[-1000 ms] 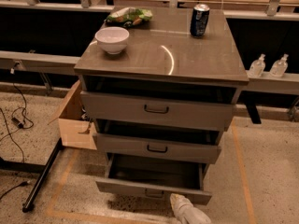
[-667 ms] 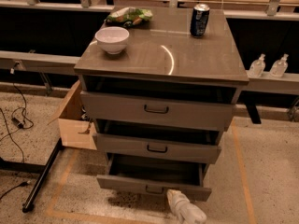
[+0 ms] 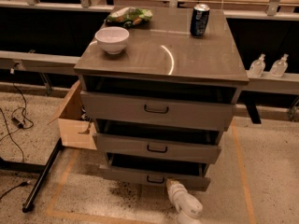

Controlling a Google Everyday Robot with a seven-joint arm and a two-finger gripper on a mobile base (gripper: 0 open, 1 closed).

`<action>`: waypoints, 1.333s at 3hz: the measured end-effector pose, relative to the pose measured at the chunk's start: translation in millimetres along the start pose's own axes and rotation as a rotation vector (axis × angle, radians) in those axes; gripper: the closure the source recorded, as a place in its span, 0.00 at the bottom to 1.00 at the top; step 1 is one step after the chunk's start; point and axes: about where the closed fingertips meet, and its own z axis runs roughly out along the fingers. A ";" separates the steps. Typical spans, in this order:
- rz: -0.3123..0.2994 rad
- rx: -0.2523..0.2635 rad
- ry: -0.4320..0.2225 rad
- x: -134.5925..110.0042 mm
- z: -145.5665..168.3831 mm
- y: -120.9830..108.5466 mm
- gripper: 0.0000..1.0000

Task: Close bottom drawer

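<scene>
Grey bottom drawer (image 3: 133, 175) ajar, one gripper (image 3: 172, 186) beside

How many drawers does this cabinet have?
3, stacked: top drawer, middle drawer, and bottom drawer lowest, each showing a dark gap above its front. The gripper is low at the bottom drawer's front, right of centre.

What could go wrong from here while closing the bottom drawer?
The white gripper sits low at the narrow grey wood-grain bottom drawer, right of its small dark bar handle; an off-centre push may skew and jam it. A hard shove could shake the cabinet, tipping the dark drink can standing on its top.
</scene>
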 end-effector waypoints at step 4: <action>-0.113 0.003 0.083 35.6 47.8 -35.7 1.00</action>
